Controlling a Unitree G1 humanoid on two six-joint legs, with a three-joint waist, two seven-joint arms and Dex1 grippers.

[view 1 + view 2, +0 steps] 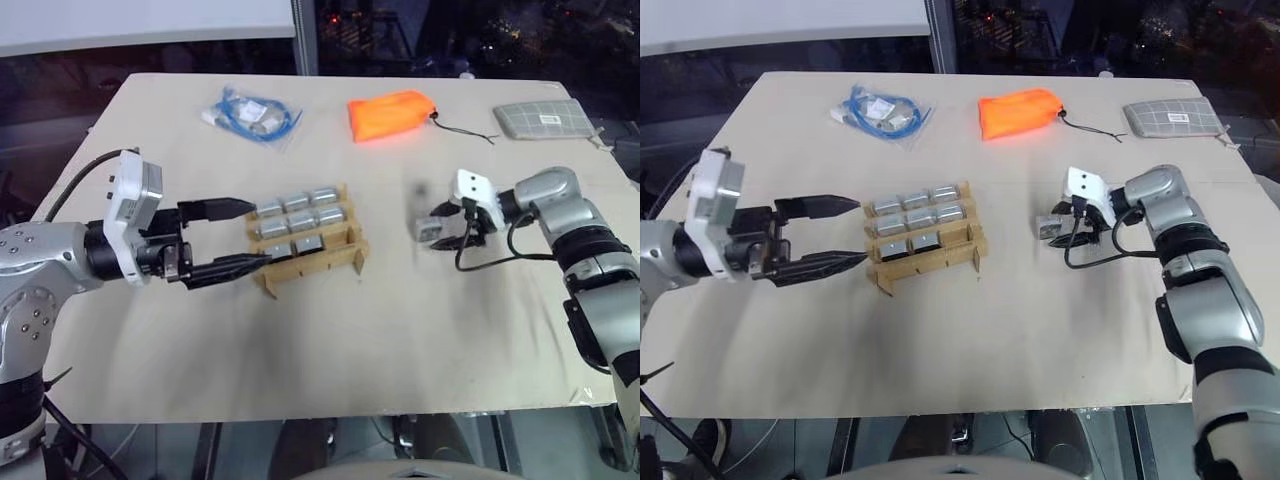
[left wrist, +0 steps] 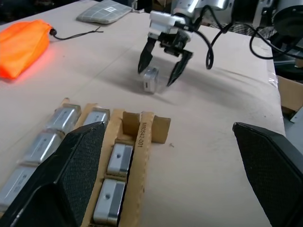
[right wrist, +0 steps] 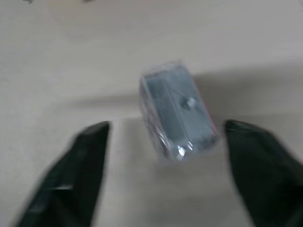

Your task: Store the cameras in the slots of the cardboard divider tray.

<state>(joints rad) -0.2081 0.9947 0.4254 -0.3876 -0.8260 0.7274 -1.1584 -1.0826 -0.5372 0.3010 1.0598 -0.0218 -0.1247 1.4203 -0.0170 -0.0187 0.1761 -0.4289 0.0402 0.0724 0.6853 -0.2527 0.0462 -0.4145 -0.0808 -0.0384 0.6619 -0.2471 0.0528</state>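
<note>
Beige table [image 1: 330, 330]: divider tray [image 1: 305, 262], loose camera [image 1: 426, 229], orange pouch [image 1: 390, 115], checked pouch [image 1: 545, 118], cable bag [image 1: 250, 113].

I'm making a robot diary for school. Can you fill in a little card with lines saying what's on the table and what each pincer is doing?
Tray: cardboard divider tray mid-table, eight cameras slotted in, one corner slot empty
Loose camera: on the table, right of the tray
Right pincer: fingers open on either side of the loose camera, not gripping it
Left pincer: open, empty, beside the tray
Far edge: blue cable bag, orange pouch, grey checked pouch
</note>
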